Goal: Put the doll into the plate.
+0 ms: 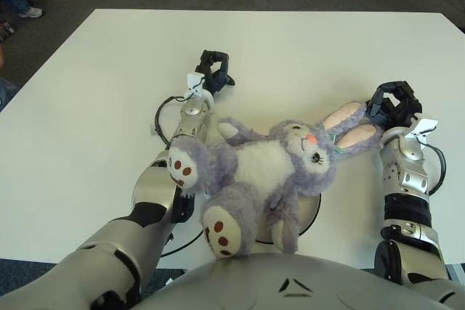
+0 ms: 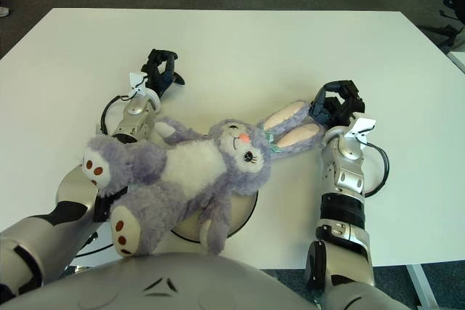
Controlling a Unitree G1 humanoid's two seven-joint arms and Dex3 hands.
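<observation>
A purple plush bunny doll (image 1: 254,176) lies on its back across the round white plate (image 1: 311,214) near the table's front edge, its legs hanging off the plate's left side. Its pink-lined ears (image 1: 352,125) point right. My right hand (image 1: 392,104) sits just right of the ear tips, fingers loosely curled with a gap between them and nothing in them. Behind the doll's raised arm, my left hand (image 1: 212,70) lies farther back on the table (image 1: 305,49), fingers relaxed and empty.
The white table stretches wide behind both hands. My left forearm (image 1: 185,117) runs under the doll's foot. A person's shoe (image 1: 29,11) shows on the dark floor at far left. My torso (image 1: 290,284) fills the bottom edge.
</observation>
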